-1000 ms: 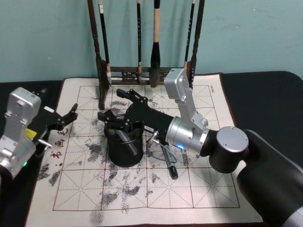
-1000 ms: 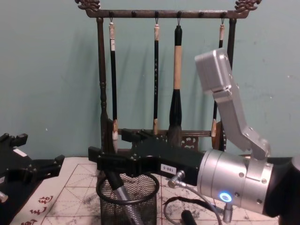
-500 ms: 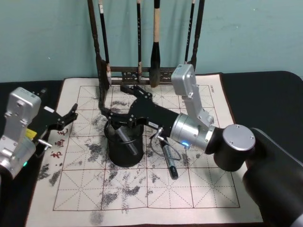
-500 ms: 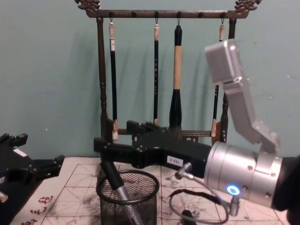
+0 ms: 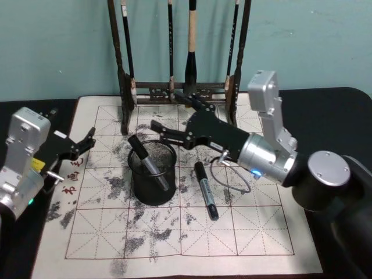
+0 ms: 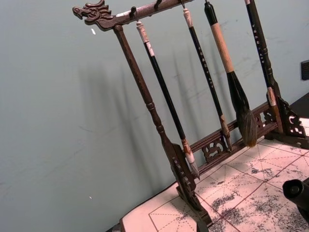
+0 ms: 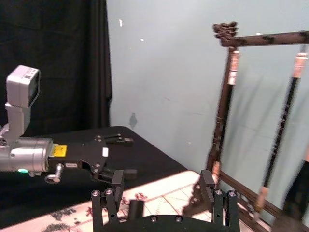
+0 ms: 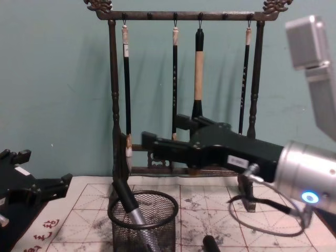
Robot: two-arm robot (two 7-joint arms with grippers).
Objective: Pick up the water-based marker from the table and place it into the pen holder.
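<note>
So the right gripper [image 5: 165, 109] is hanging over the mat [image 5: 250, 232] with its jaws wide apart and nothing in them. The water-based marker [image 5: 150, 163] is down at roughly its 7 o'clock in the head view, clear of it, leaning tilted inside the pen holder [image 5: 152, 192] with its top end poking over the rim. A second marker [image 5: 205, 189] lies flat at the holder's 4 o'clock, and the left gripper [image 5: 87, 143] sits off at 9 o'clock, fingers apart as far as I can tell.

Setting: teal wall [image 5: 58, 46], dark counter [image 5: 325, 116].
The plain wall backed the black-draped counter; a black curtain [image 7: 53, 63] hung alongside; a carved wooden brush rack [image 8: 113, 79] stood on an ink-stained grid mat [image 5: 256, 232].
</note>
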